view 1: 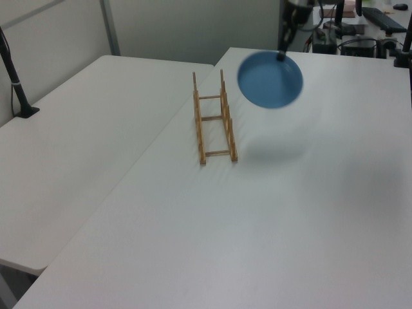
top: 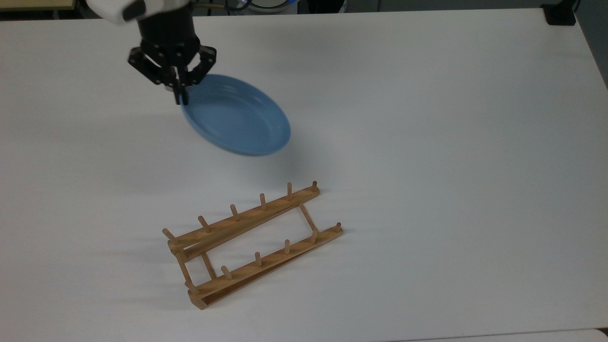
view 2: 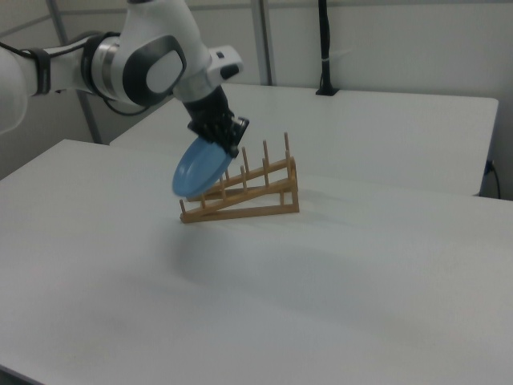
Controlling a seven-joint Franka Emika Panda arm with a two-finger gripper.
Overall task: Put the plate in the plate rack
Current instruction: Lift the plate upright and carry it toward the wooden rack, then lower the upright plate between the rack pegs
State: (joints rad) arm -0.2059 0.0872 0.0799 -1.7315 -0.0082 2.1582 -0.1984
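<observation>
Your gripper, upper left of the top view, pinches the light-blue plate by its rim, airborne; the wooden plate rack lies toward lower centre, rails running diagonally.

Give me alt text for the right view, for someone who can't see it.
A robot arm's pincer holds a light-blue plate by its rim, tilted in the air in front of a wooden plate rack on a white table.
</observation>
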